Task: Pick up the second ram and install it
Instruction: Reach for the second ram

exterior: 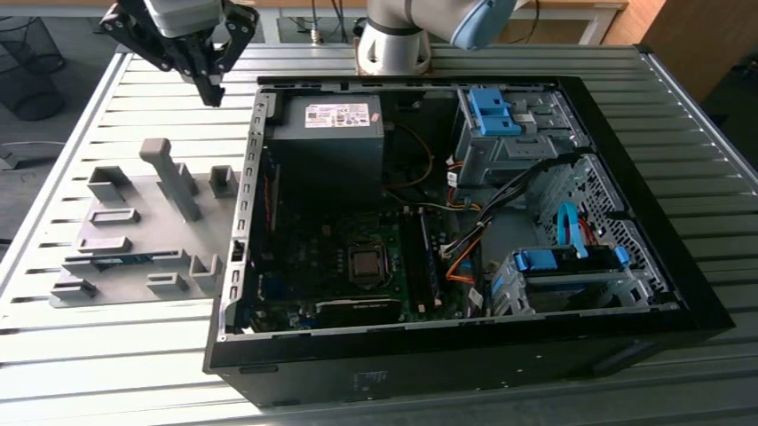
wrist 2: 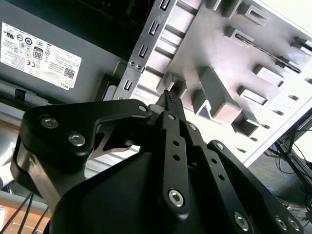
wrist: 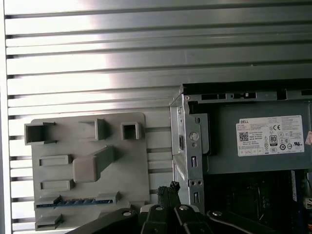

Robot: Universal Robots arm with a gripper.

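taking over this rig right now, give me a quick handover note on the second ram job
Gripper: shut and holding nothing, above the slatted table, off the corner of the open case nearest the power supply.
Second ram: edge-on in a slot of the grey holder plate, at the exterior view's left of the case. The gripper is well apart from it.
Done: nothing visible on this stick; it is not yet picked up.
Left: the pickup and the install.
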